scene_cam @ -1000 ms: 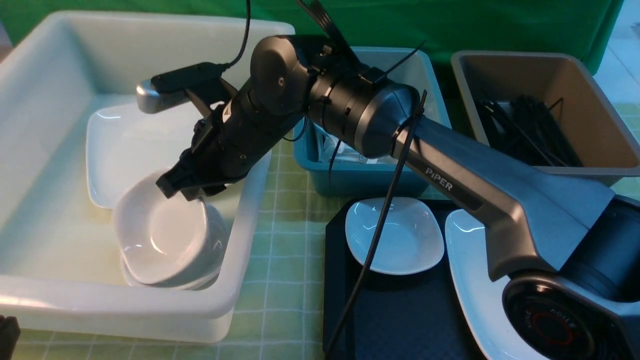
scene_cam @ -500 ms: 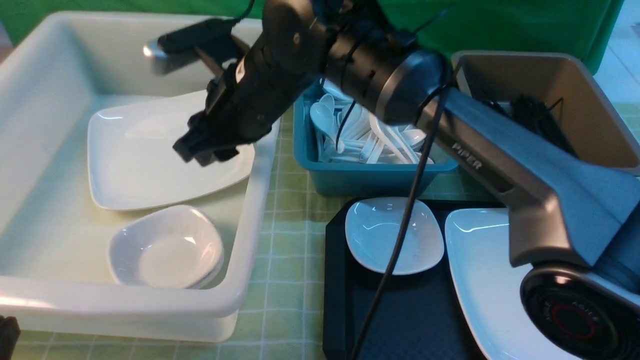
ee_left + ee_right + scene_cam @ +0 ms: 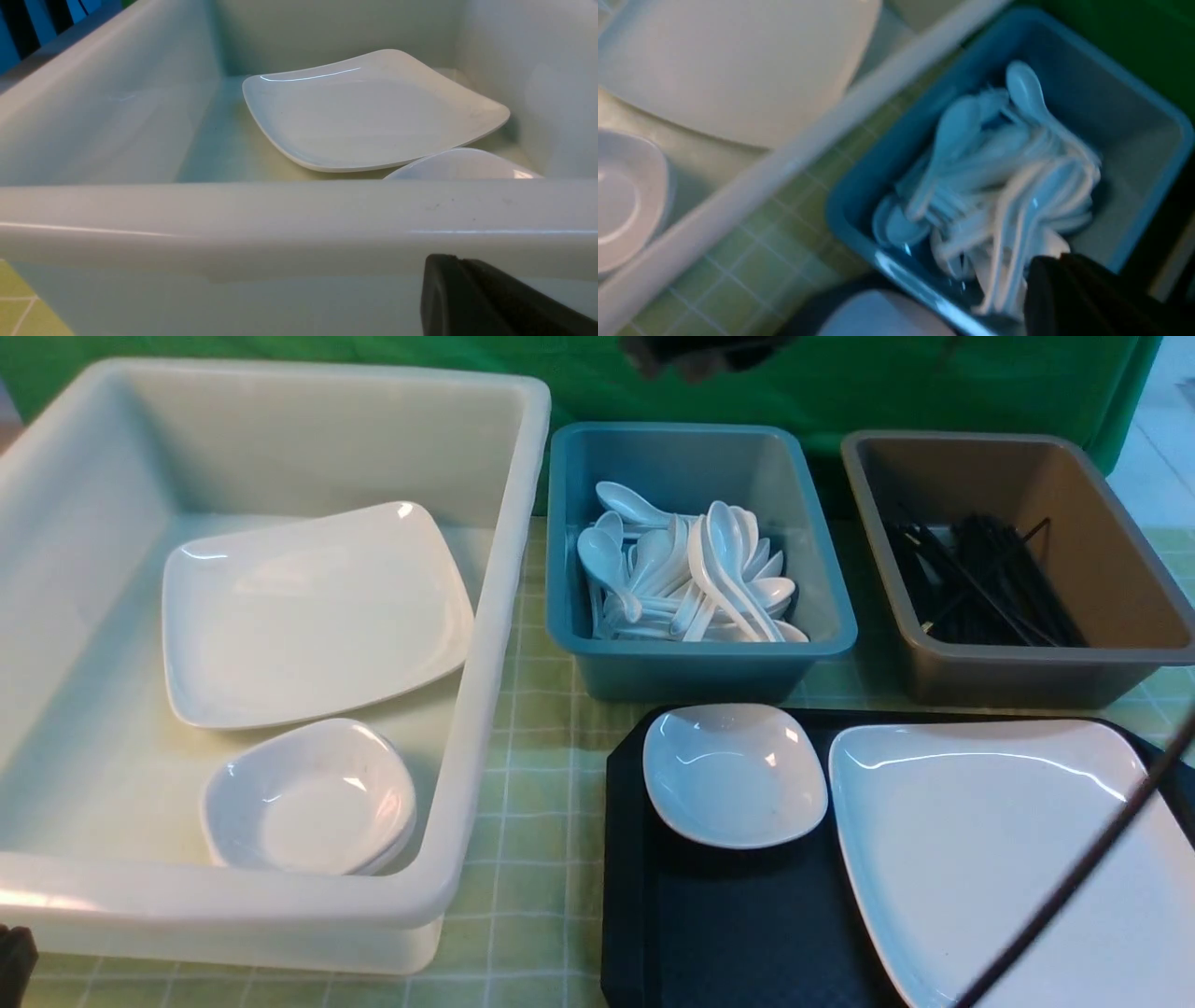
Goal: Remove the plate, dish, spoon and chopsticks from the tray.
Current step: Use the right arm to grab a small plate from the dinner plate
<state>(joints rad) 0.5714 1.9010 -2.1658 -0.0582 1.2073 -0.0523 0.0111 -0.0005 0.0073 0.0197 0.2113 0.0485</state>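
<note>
The black tray (image 3: 709, 915) lies at the front right. On it sit the large white plate (image 3: 1008, 859) and, to its left, a small deep white dish (image 3: 735, 773). The spoon and the chopsticks are out of view on the part of the tray that shows. My right gripper (image 3: 1054, 257) is shut and empty, high above the blue tub (image 3: 1134, 154); in the front view it is only a dark blur (image 3: 700, 353) at the top edge. My left gripper (image 3: 452, 258) is shut and empty, low in front of the white tub's near wall (image 3: 233, 224).
The big white tub (image 3: 485, 644) on the left holds a second large plate (image 3: 308, 616) and stacked small dishes (image 3: 313, 798). The blue tub (image 3: 700, 672) holds a heap of white soup utensils (image 3: 691, 569). The brown tub (image 3: 1008, 672) holds black sticks (image 3: 980, 583). A black cable (image 3: 1074, 877) crosses above the tray's plate.
My right gripper let go of a small dish onto the stack in the white tub. It then rose, swung right over the blue tub and shut. The left arm stayed still.
</note>
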